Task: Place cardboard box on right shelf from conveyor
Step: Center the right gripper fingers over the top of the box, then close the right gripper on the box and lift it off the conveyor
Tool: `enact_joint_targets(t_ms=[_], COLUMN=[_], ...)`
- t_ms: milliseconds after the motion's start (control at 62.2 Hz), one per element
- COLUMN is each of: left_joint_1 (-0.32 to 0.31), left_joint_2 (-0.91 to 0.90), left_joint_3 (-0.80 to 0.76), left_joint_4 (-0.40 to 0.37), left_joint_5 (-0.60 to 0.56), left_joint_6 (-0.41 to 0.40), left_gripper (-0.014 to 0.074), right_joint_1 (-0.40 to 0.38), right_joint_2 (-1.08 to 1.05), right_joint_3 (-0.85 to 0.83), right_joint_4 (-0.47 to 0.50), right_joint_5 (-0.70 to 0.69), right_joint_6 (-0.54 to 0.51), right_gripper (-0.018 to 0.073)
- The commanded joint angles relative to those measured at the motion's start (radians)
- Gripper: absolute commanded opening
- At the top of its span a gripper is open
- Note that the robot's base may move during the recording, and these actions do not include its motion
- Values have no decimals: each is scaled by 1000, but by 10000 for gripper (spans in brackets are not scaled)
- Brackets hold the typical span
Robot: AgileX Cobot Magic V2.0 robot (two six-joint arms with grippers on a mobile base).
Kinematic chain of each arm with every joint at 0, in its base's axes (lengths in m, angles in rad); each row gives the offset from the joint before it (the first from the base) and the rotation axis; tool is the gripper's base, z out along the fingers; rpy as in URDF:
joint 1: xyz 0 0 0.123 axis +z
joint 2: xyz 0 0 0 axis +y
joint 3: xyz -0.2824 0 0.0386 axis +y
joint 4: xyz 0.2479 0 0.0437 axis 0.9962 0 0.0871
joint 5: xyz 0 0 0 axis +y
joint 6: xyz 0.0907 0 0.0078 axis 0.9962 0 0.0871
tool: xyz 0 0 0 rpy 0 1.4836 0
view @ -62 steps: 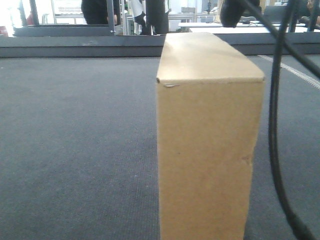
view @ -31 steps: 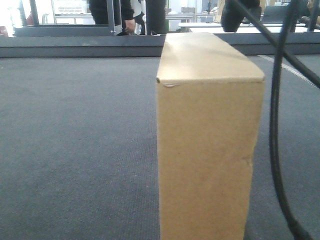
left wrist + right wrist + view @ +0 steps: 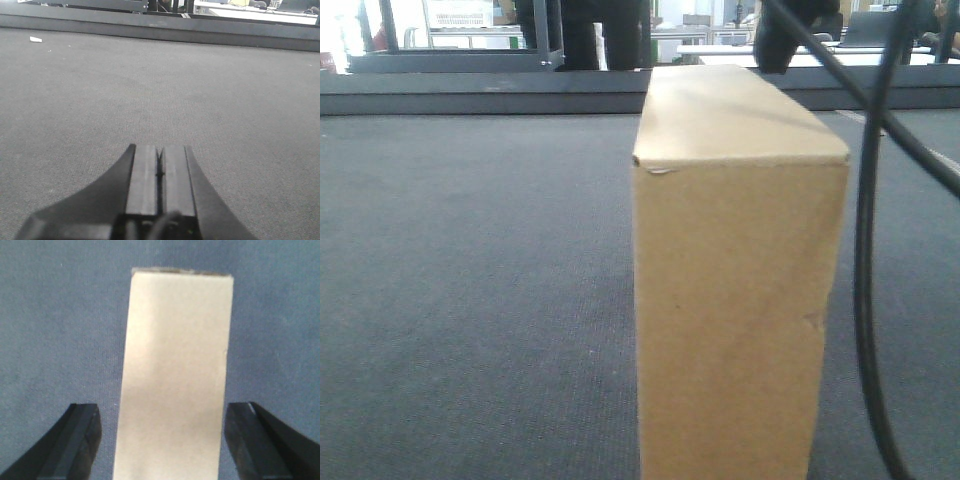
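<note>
The cardboard box stands upright on the dark grey conveyor, plain tan, with a small dent low on its right edge. From above, the right wrist view shows the box's top face. My right gripper is open, one finger on each side of the box, with a gap of belt showing on both sides. My left gripper is shut on nothing, low over bare belt. The right shelf is out of view.
A dark raised rail runs along the belt's far edge, and a thin pale stripe crosses at the right. A black cable hangs just right of the box. People and tables stand beyond the rail.
The box has not moved. The hanging cable has shifted slightly, and the people behind the rail have moved.
</note>
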Motion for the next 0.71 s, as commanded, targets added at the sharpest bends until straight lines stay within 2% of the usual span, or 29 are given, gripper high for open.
enact_joint_targets(t_ms=[0, 370, 691], left_joint_1=[-9, -9, -9], left_joint_2=[-6, -6, -6], left_joint_3=[-3, -3, -3], left_joint_4=[-3, -3, -3], left_joint_5=[-81, -81, -81], left_joint_6=[-1, -1, -1], left_gripper=[-119, -119, -119], right_joint_1=[2, 2, 2], right_joint_2=[-35, -34, -34], right_joint_3=[-17, 21, 54], right_joint_4=[-31, -20, 79], right_joint_5=[44, 60, 58], right_joint_6=[-1, 5, 5], right_gripper=[608, 608, 608])
